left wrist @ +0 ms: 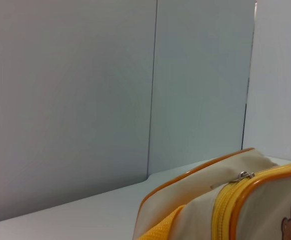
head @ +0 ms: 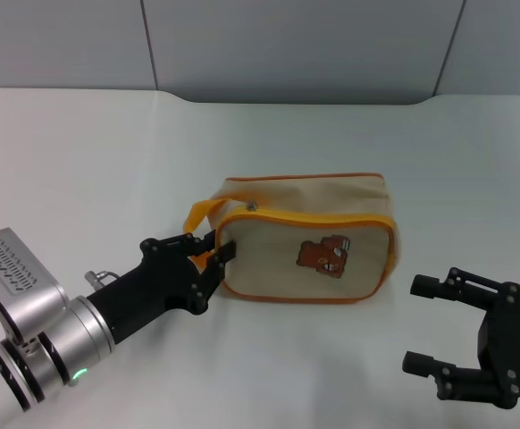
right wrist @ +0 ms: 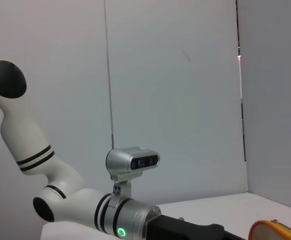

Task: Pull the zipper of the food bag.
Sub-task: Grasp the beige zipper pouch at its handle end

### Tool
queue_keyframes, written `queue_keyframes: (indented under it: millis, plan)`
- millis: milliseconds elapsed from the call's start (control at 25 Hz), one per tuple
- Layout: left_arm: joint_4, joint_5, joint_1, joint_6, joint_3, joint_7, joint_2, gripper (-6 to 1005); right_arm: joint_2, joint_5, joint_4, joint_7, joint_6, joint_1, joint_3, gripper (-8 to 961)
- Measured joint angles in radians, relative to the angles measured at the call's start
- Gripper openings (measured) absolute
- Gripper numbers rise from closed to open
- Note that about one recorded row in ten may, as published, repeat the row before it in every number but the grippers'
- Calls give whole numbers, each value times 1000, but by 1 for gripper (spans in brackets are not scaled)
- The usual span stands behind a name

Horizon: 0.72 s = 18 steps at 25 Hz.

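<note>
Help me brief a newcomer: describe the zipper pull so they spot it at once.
On the white table lies the beige food bag. At its strap end, by the left gripper, sits the small silver pull tab, the only metal among orange trim.

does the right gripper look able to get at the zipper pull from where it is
Probably yes: the right gripper hovers open above the table beside the food bag, and nothing covers the zipper pull, though it lies at the far, left-gripper end.
</note>
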State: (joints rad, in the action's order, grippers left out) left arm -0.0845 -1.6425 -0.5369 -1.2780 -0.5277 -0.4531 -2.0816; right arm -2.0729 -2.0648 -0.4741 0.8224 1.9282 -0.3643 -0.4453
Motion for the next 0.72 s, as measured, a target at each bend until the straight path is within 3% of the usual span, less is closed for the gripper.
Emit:
queue_keyframes:
  millis: [720]
  plan:
    - [-8,4,-2,-48,3,3,0,124,-1,2,0,1,0,4,7,809]
